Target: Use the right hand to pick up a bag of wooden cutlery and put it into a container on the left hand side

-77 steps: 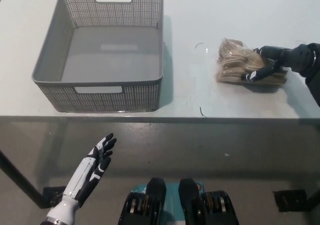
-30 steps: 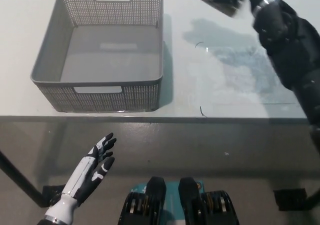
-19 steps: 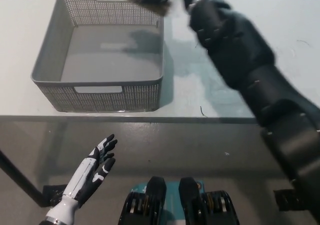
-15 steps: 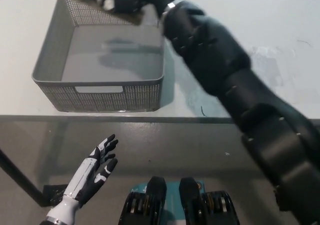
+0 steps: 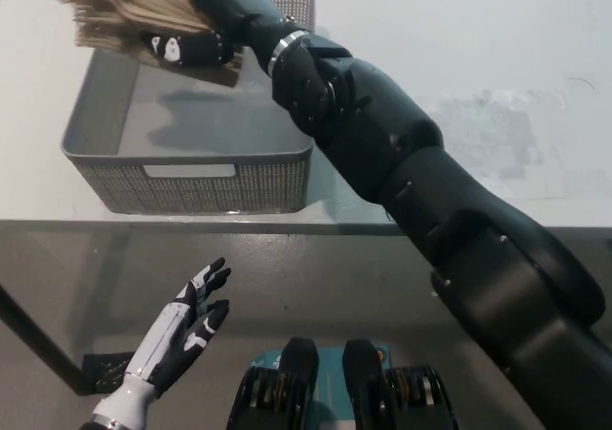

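My black right arm stretches from the bottom right across the table to the far left. Its hand (image 5: 191,31) is shut on the bag of wooden cutlery (image 5: 120,14), a tan bundle held in the air over the far left part of the grey basket (image 5: 191,177). The bag casts a shadow on the basket's floor. My white left hand (image 5: 182,330) rests open at the lower left, below the table's front edge.
The grey mesh basket stands on the white table (image 5: 497,115) at the left, its far side partly hidden by my arm and the bag. The table's front edge (image 5: 287,225) runs across the middle of the picture.
My right hand has lifted the bag from the table's right side and carried it leftward, past the basket's far right corner to over its left part. The left hand has barely moved.
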{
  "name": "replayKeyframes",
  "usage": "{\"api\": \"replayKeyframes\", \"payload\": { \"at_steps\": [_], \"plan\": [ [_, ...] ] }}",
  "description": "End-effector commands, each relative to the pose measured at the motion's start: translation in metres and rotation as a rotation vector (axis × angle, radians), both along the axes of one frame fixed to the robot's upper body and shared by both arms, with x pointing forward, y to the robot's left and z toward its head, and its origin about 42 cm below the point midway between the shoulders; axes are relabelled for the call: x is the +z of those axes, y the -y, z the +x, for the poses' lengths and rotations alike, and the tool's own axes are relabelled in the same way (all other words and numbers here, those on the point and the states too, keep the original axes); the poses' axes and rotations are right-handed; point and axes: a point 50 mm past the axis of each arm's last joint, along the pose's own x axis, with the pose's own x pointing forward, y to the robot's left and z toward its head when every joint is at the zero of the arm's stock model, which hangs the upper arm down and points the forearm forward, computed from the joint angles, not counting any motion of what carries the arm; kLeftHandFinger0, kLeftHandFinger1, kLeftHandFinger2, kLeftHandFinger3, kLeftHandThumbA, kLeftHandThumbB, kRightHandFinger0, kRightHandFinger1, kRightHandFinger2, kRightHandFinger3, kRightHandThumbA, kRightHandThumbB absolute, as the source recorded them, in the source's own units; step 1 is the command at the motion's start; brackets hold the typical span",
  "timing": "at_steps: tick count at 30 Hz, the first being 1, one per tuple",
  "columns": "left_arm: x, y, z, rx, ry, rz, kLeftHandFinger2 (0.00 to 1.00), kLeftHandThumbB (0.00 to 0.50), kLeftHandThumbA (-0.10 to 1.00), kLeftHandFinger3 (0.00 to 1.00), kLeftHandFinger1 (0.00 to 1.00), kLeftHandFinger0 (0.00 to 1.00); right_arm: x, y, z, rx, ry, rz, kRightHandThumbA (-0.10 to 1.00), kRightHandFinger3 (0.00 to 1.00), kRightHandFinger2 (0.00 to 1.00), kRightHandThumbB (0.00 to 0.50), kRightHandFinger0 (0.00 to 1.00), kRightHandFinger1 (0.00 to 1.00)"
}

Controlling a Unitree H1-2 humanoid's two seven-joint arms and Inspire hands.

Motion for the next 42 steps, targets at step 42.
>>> {"api": "replayKeyframes", "payload": {
  "at_steps": [42],
  "plan": [
    [0.014, -0.006, 0.009, -0.012, 0.053, -0.007, 1.00, 0.014, 0.86, 1.00, 0.96, 0.86, 0.054, 0.241, -0.121, -0.017, 0.273, 0.687, 0.96, 1.00, 1.00, 0.334, 1.00, 1.00]
  ]
}}
